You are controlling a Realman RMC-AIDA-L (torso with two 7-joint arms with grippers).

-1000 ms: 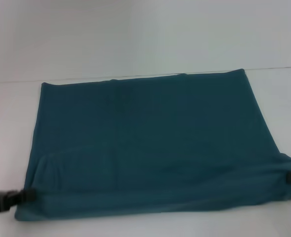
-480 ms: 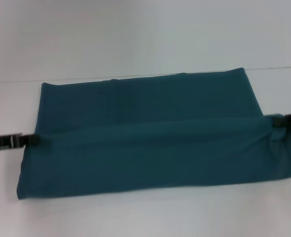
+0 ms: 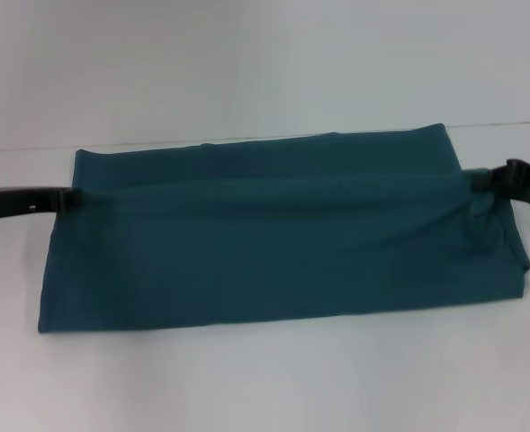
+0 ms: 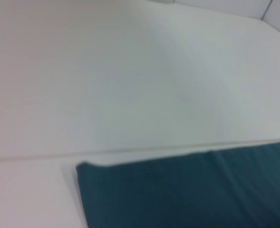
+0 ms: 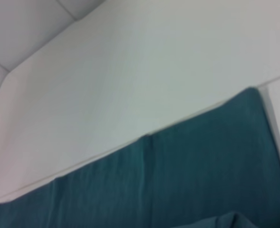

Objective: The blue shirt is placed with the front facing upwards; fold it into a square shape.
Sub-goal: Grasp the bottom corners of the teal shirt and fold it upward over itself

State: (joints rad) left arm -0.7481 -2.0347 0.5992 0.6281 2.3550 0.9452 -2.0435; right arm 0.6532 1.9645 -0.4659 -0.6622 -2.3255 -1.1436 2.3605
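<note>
Head view: blue shirt [image 3: 282, 238] lies flat on the white desk [image 3: 265, 387], plain side up, its near portion doubled over toward the far edge. Left tool [image 3: 65, 199] pinches the fold's left end; right tool [image 3: 480, 180] pinches the right end, both closed on cloth. Wrist views show neither tool, only the shirt's far edge [image 4: 187, 190] [image 5: 178, 180] against the desk, with one far corner in the left view and both in the right. Versus 0.5 s ago: both tools sit farther from the robot, and the fold line has travelled closer to the far hem.
</note>
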